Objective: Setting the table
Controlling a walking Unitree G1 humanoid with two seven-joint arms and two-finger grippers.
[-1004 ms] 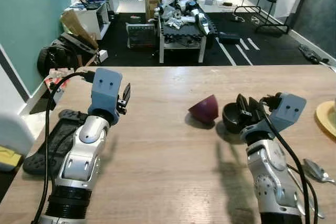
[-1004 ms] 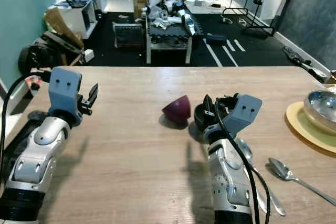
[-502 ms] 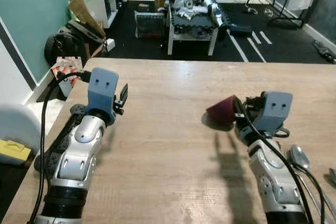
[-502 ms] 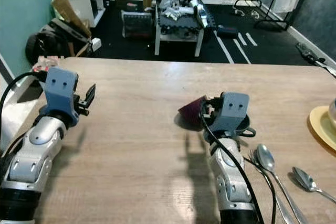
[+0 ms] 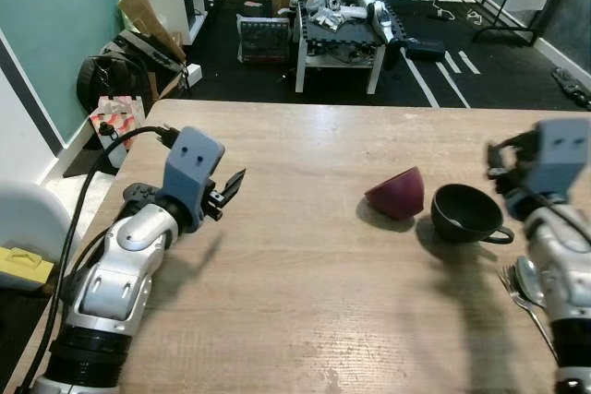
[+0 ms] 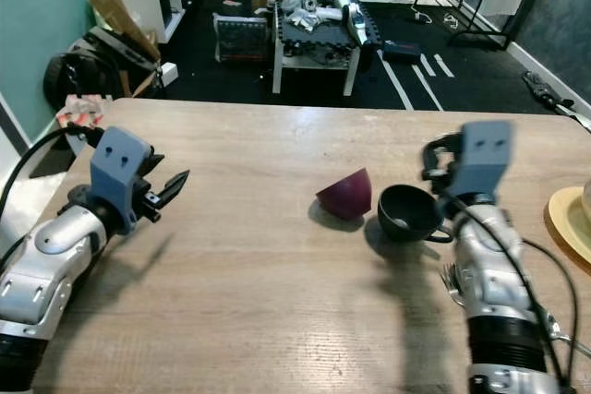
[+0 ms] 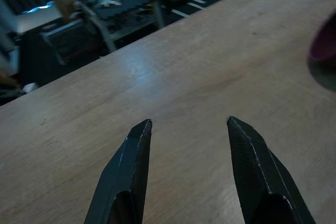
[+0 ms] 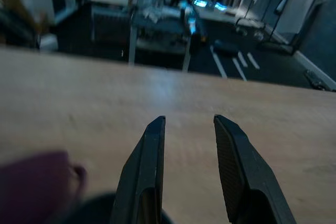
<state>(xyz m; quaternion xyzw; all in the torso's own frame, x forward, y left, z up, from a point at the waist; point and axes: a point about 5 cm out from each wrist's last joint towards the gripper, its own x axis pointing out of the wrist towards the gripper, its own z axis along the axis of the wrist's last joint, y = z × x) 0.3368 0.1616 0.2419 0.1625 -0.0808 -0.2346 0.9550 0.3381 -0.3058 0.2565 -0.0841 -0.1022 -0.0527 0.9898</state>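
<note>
Right tool (image 8: 186, 124) — spread, empty — just right of black cup (image 5: 466, 212)

- Bare light wooden tabletop (image 5: 295, 283) lies open between my two arms.
- A tipped maroon bowl (image 5: 396, 198) and a black handled cup (image 5: 466, 212), just beside each other, block the middle right.
- Metal spoons (image 5: 523, 281) crowd my right arm.
</note>
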